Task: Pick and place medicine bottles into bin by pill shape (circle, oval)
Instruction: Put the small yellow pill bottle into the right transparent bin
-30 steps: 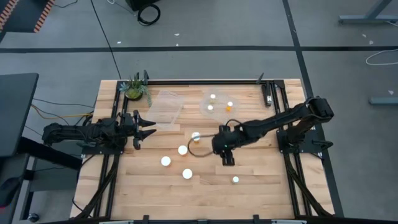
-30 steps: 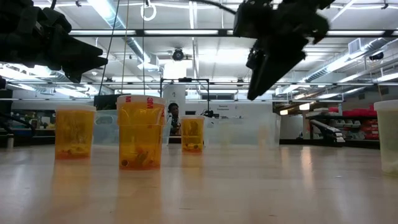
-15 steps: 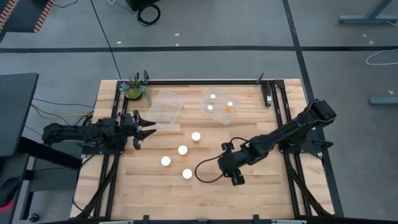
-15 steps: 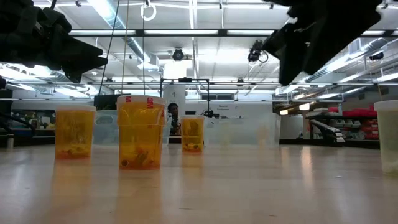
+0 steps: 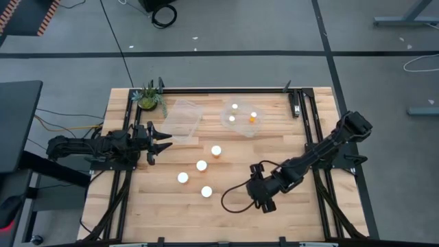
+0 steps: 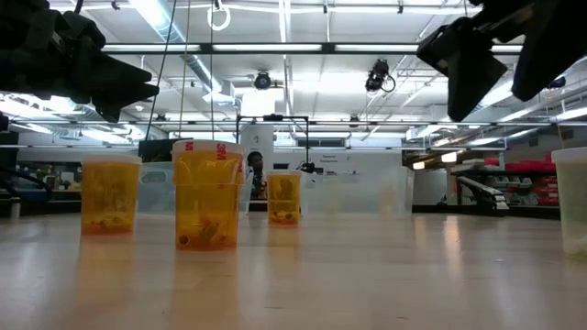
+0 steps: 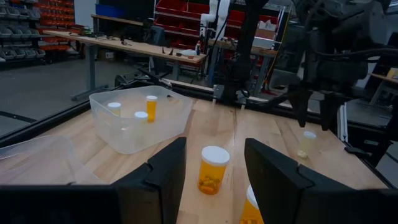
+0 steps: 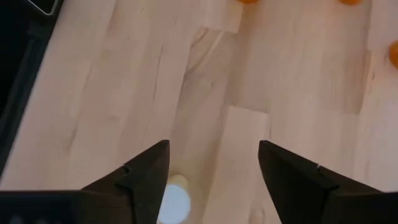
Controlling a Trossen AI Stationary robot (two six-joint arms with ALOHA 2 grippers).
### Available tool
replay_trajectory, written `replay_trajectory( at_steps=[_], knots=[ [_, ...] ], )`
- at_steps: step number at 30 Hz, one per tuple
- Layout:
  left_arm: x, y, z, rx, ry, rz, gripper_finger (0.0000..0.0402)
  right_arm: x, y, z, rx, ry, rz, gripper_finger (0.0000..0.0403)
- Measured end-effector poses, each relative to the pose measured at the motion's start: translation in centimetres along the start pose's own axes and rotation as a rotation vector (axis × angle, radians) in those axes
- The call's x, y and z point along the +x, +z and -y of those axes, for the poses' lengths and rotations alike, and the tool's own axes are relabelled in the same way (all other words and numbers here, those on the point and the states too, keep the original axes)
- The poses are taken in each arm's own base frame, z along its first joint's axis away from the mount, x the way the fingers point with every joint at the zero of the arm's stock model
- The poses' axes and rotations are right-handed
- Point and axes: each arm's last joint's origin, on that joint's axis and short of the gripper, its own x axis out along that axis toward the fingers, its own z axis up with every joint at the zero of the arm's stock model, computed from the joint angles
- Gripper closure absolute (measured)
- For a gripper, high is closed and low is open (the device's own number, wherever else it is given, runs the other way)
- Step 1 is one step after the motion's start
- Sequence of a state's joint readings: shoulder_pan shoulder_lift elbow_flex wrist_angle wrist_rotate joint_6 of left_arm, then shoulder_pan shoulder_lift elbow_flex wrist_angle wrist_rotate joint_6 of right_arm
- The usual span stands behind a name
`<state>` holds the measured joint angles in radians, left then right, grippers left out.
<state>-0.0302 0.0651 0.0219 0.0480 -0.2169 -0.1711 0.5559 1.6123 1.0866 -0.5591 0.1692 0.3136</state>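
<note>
Hovering with the right gripper (image 5: 264, 197) low over the bench (image 5: 158, 213), in the half away from the potted plant (image 5: 148, 96), right arm stretching in diagonally from its base at the right edge. Keeping its fingers (image 8: 143, 177) spread wide and released, grasping nothing. Looking down past those fingers at one medicine bottle (image 8: 173, 200) standing upright on the wood, its white cap showing just beside the inner edge of one finger and partly hidden by it; touching or not, impossible to tell. Hiding that bottle under the gripper in the high view. Leaving four bottles (image 5: 201, 165) upright near the middle of the bench in a loose diagonal cluster, each apart from the others and well apart from the right gripper. Holding three bottles (image 5: 232, 119) inside the round clear bin (image 5: 241, 127) toward the far side of the bench, all standing upright with white caps on top. Resting the square clear bin (image 5: 182, 118) beside the round one, between it and the plant. Waiting with the left gripper (image 5: 167, 140) at the left side of the bench, raised off the wood and pointing toward the cluster, its fingers (image 7: 158, 180) partly parted and clasping nothing, with a capped amber bottle standing in the gap beyond them.
</note>
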Motion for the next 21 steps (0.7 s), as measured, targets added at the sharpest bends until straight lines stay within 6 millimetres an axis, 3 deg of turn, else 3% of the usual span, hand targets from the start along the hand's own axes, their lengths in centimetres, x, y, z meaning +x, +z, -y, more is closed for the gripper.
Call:
replay_trajectory(
  at_steps=[9,16,21],
  knots=[
    [0.0,0.0,0.0,0.0,0.0,0.0,0.023,-0.3,-0.7,-1.7,-0.035,-0.046,0.014,0.0146],
    [0.0,0.0,0.0,0.0,0.0,0.0,0.023,-0.3,-1.0,-1.7,0.013,-0.071,-0.001,0.0146],
    [0.0,0.0,0.0,0.0,0.0,0.0,0.023,0.5,-2.3,-1.4,0.081,-0.079,-0.044,0.0146]
  ],
)
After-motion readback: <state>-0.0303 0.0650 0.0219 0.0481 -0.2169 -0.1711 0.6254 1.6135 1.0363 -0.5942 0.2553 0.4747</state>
